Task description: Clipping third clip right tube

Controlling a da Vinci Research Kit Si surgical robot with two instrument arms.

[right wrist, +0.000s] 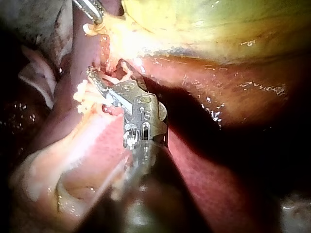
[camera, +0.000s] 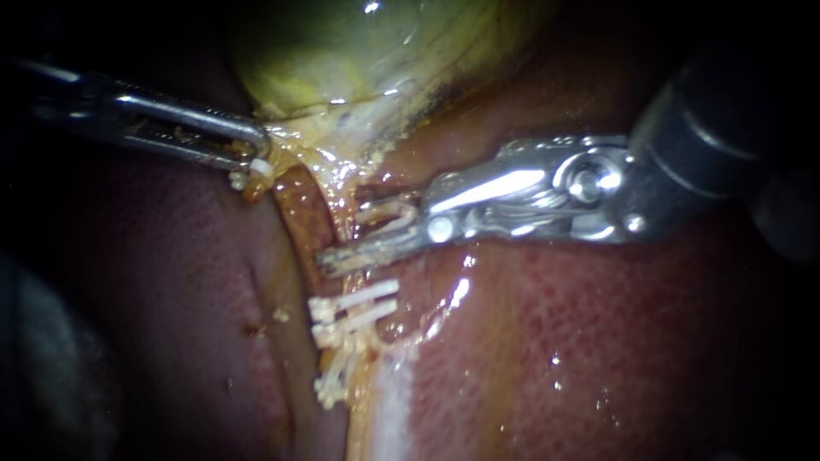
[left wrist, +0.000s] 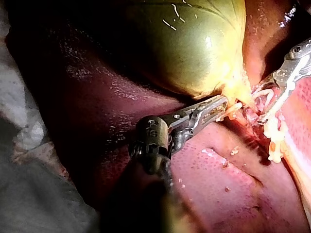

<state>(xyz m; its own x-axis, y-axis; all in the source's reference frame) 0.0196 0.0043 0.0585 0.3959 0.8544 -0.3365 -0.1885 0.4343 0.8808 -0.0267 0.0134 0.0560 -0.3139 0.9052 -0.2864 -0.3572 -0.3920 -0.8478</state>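
Observation:
The green-yellow gallbladder [camera: 359, 51] lies at the top over red liver [camera: 598, 341]. My left instrument [camera: 256, 155] is shut on pale tissue at the gallbladder's neck, as the left wrist view also shows [left wrist: 221, 108]. My right instrument [camera: 350, 235] reaches in from the right. Its jaws stand apart and carry a white clip [camera: 395, 222] astride the right tube [camera: 342, 201]. Two white clips [camera: 354, 306] sit across the tube just below those jaws. An orange left tube [camera: 303, 213] runs alongside.
Another white clip [camera: 333, 384] lies lower on the same strip of tissue. A pale band [camera: 389, 410] runs down the liver beneath it. In the right wrist view the right instrument [right wrist: 107, 73] works close under the gallbladder [right wrist: 218, 24].

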